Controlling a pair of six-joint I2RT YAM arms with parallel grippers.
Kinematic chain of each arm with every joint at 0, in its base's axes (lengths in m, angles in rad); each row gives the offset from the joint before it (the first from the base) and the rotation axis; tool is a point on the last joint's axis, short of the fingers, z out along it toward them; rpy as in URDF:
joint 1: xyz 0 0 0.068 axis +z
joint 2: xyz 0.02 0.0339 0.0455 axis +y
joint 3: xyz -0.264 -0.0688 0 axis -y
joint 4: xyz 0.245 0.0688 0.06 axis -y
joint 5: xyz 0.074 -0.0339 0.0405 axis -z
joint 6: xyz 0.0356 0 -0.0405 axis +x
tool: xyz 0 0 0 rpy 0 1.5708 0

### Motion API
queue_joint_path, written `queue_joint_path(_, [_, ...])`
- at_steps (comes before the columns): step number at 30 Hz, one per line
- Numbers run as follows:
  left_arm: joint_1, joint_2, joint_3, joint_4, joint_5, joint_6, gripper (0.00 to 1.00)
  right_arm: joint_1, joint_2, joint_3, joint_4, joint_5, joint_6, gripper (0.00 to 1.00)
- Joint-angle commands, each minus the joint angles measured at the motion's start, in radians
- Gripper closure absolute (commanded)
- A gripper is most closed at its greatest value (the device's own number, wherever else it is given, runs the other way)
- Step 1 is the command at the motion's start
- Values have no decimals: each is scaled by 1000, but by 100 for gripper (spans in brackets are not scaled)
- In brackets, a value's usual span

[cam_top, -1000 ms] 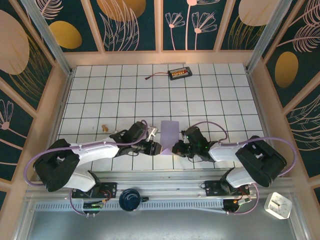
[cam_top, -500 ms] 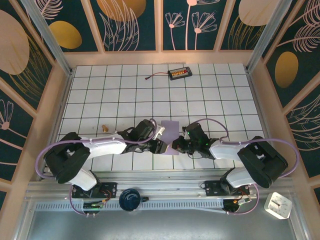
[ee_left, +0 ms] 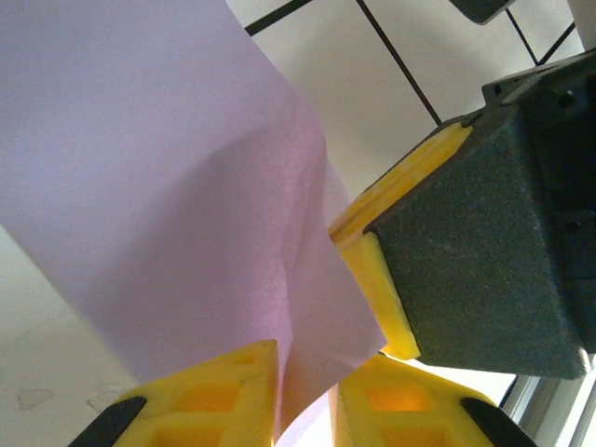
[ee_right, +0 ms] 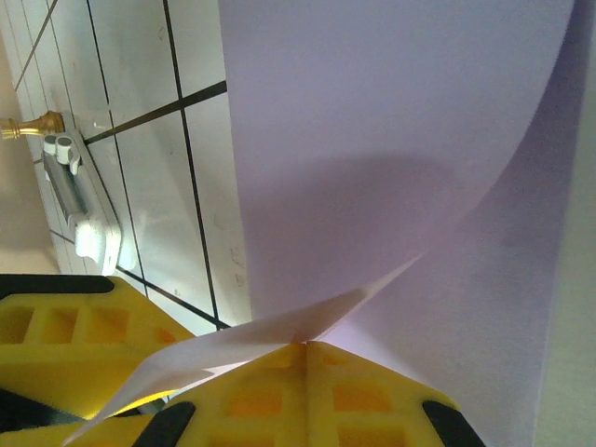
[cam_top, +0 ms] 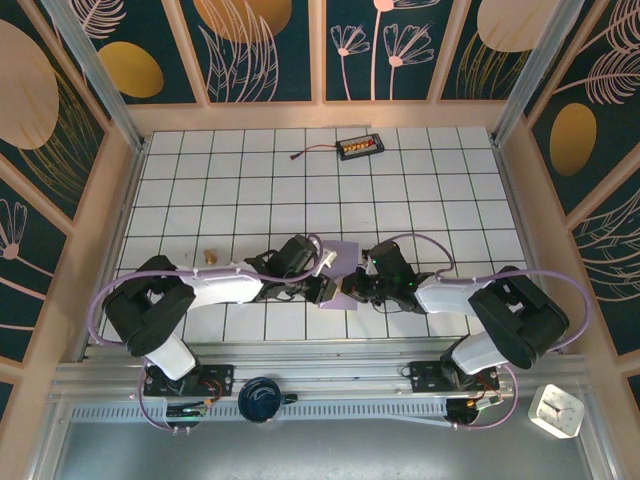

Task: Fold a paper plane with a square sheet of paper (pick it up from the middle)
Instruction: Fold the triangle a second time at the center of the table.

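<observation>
On the white tiled table (cam_top: 400, 190), near its front middle, the square sheet of paper (cam_top: 342, 258) is between the two arms. Its near edge is pinched by the right gripper (cam_top: 349, 293), with the left gripper still closing on it. The sheet is seen pale lavender, unmarked, bowed over in a soft curl.

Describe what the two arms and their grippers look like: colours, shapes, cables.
Both the left arm and the right arm have smooth white link shells, bulky black joint housings and a thin lavender cable looping alongside. The left gripper and the right gripper have dark grey, blocky bodies and bright yellow plastic fingers moulded with a recessed lattice pattern.
</observation>
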Motion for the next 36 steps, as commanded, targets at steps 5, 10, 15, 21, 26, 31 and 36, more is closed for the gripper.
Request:
queue_joint_path(5, [27,35,25,-22,-27,14,87,-15,-3,-2,5,5,-17,100])
queue_joint_path(10, [45,54,37,-19,-4,22,90,-15,-10,-7,-24,14,-38,100])
queue_joint_path(15, [56,76,49,-31,15,29,92,-15,-15,-24,-43,18,-46,100])
queue_joint_path(21, [66,111,59,-46,27,35,92,-18,-26,-16,-81,29,-71,100])
queue_joint_path(26, [68,128,67,-56,27,38,92,-22,-36,3,-62,10,-73,100])
queue_joint_path(31, [70,137,70,-65,23,42,92,-38,-35,24,-29,-2,-67,100])
queue_joint_path(36, [72,138,69,-68,20,45,92,-42,-4,61,8,-20,-60,100])
